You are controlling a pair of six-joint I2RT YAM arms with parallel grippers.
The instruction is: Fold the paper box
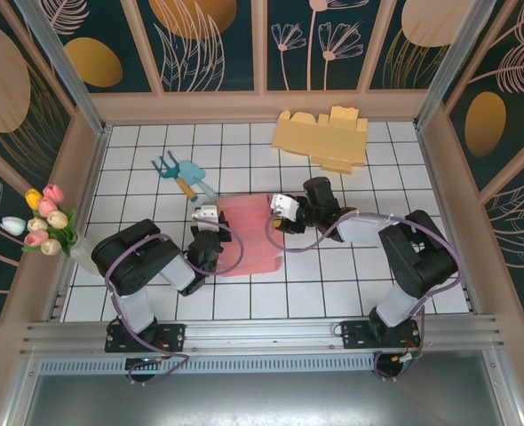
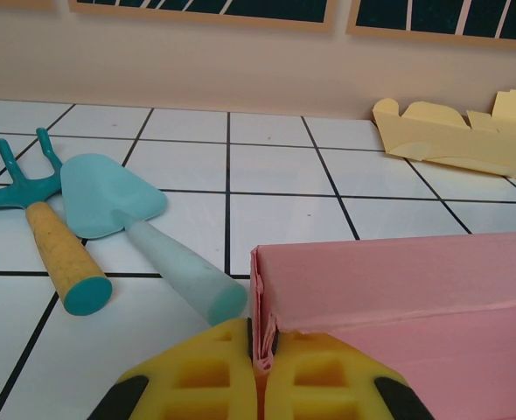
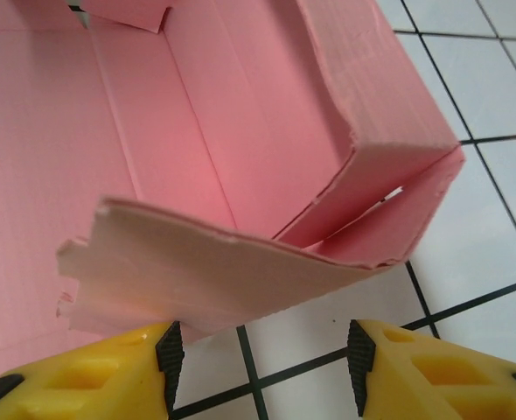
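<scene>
1. Two black arms rise from the near edge of a white tiled surface (image 1: 377,177) and bend inward toward its middle.
2. A bunch of pink, yellow and white tulips (image 1: 47,217) lies at the left edge of the surface, beside the left arm.
3. The pink paper box (image 1: 244,232) sits at the middle of the surface between the two hands, partly folded and open side up. Its flat part spreads toward the arm bases.
4. The box's far wall stands upright. It runs left to right, from one hand to the other.
5. The left hand (image 1: 209,216) is at the box's left end and points toward the far wall. In the left wrist view its yellow fingers (image 2: 261,350) are pressed together, pinching a thin pink edge at the corner of the box (image 2: 398,289).
6. The right hand (image 1: 278,206) is at the box's right end. In the right wrist view (image 3: 262,350) its fingers stand about half open and hold nothing. A loose, ragged flap of the box (image 3: 240,105) hangs just ahead of the gap; whether it touches a finger cannot be told.
7. Beyond the left hand lie a teal trowel (image 1: 194,177) and a teal hand rake (image 1: 171,170), side by side with handles toward the arms.
8. Farthest off, a flat yellow cardboard cutout (image 1: 324,138) lies by the back wall, well apart from the pink box.
</scene>
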